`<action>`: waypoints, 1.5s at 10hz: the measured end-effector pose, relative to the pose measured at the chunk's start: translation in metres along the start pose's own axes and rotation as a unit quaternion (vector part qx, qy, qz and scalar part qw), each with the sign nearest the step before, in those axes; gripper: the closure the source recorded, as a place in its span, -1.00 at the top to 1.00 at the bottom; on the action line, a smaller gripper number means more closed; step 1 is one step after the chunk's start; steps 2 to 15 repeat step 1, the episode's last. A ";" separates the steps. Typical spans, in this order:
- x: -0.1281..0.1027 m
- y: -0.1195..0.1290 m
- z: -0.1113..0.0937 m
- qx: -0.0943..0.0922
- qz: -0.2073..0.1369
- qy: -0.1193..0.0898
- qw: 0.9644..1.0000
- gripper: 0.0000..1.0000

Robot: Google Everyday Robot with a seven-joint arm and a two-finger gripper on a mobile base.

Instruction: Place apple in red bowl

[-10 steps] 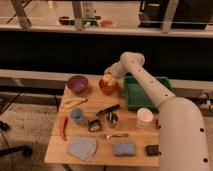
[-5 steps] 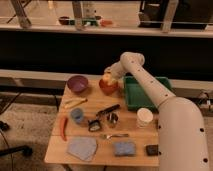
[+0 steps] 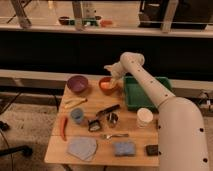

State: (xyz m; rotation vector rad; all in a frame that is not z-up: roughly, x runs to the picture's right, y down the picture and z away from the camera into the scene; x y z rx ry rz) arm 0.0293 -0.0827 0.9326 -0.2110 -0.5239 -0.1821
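Note:
The red bowl (image 3: 108, 86) stands at the back middle of the wooden table, right of the purple bowl (image 3: 77, 83). The apple (image 3: 105, 85) shows as a light orange round shape inside the red bowl. My gripper (image 3: 111, 74) hangs just above the bowl's far rim, directly over the apple, and the white arm reaches in from the right. I cannot tell whether the gripper still touches the apple.
A green tray (image 3: 145, 92) lies right of the red bowl, under my arm. Also on the table are a red chili (image 3: 63, 127), a blue cup (image 3: 77, 116), a white cup (image 3: 144, 117), a black-handled tool (image 3: 107, 111), a grey cloth (image 3: 82, 148) and a blue sponge (image 3: 124, 148).
The apple now shows slightly lower, inside the red bowl. The arm and gripper have barely moved.

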 end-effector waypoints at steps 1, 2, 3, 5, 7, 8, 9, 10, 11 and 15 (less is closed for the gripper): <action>0.000 0.000 0.000 0.000 0.000 0.000 1.000 0.60; 0.000 0.000 0.000 0.000 0.000 0.000 1.000 0.60; 0.000 0.000 0.000 0.000 0.000 0.000 1.000 0.60; 0.000 0.000 0.000 0.000 0.000 0.000 1.000 0.60; 0.000 0.000 0.000 0.000 0.000 0.000 1.000 0.60; 0.000 0.000 0.000 0.000 0.000 0.000 1.000 0.60; 0.000 0.000 0.000 0.000 0.000 0.000 1.000 0.60; 0.000 0.000 0.000 0.000 0.000 0.000 1.000 0.60; 0.000 0.000 0.000 0.000 0.000 0.000 1.000 0.60; 0.000 0.000 0.000 0.000 0.000 0.000 1.000 0.60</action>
